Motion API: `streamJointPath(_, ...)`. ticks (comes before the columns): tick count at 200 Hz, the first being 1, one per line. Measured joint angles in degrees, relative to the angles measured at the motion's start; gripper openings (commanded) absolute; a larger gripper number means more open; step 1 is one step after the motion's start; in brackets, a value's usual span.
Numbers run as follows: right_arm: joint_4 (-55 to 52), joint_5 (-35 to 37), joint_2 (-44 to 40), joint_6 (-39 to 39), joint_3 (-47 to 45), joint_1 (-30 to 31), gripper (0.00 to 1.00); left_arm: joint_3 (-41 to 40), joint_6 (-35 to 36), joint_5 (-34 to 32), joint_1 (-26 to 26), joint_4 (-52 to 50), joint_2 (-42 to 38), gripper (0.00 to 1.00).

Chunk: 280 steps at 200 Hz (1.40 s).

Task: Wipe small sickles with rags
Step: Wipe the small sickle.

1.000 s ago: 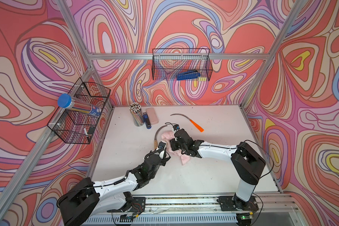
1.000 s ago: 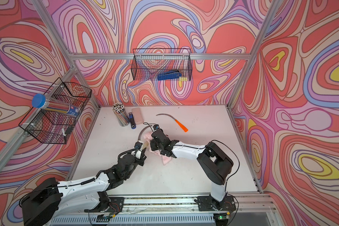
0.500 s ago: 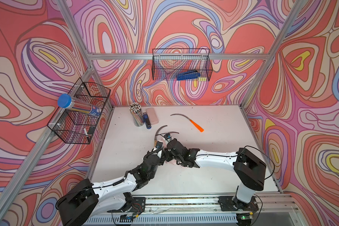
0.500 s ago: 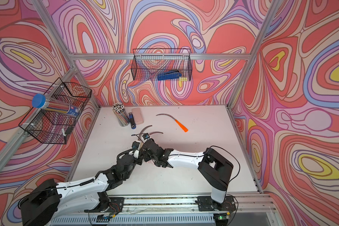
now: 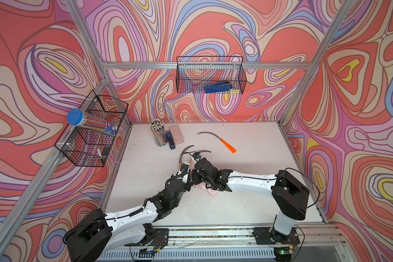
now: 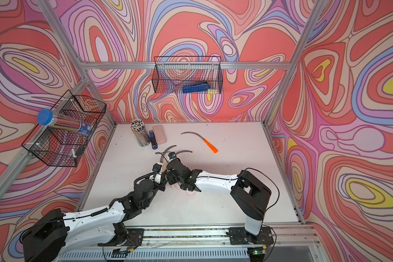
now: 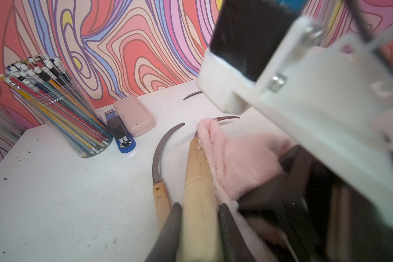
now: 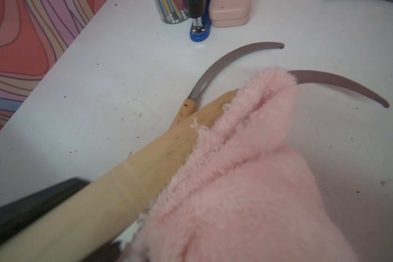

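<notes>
My left gripper (image 7: 200, 206) is shut on the pale wooden handle (image 7: 197, 172) of one small sickle. Its dark curved blade (image 8: 340, 84) sticks out past the pink fluffy rag (image 7: 243, 163). The rag is folded over the place where blade meets handle. It fills the right wrist view and hides my right gripper (image 5: 198, 169), which is shut on it close against the left one. A second wooden-handled sickle (image 7: 159, 145) lies flat on the table beside the held one. The orange-handled sickle (image 5: 227, 145) lies apart at the back.
A clear cup of pencils (image 5: 158, 133), a blue stapler (image 5: 171, 141) and a smooth pink case (image 5: 176, 134) stand at the back left of the white table (image 5: 145, 172). Wire baskets hang on the back wall (image 5: 210, 77) and the left wall (image 5: 93, 127).
My right gripper has slid the rag along the held sickle from the blade toward the handle, baring the blade tip. The left gripper has kept its hold, almost still.
</notes>
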Motion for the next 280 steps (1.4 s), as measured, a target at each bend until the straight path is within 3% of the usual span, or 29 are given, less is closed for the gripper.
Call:
streamJointPath(26,-0.4,0.7,2.0,0.1,0.5,-4.8,0.00,0.0,0.0,1.1,-0.3,0.1,-0.1,0.00)
streamJointPath(50,-0.6,0.4,2.2,0.0,1.0,-5.5,0.00,0.0,0.0,1.6,-0.3,0.1,-0.6,0.00)
streamJointPath(109,0.5,0.3,1.4,-1.5,1.0,0.7,0.00,0.0,0.0,1.0,-0.3,0.2,-1.4,0.00)
streamJointPath(144,0.7,0.4,-5.6,-1.8,-3.4,5.4,0.00,0.0,-0.1,1.0,-0.3,1.4,-1.4,0.00)
streamJointPath(192,1.1,2.6,-12.7,-1.7,-6.5,5.8,0.00,0.0,-0.1,1.1,-0.3,2.8,-0.9,0.00)
streamJointPath(280,-3.6,6.4,-14.7,-4.4,2.6,-3.2,0.00,0.0,0.0,2.1,-0.3,2.7,-0.4,0.00)
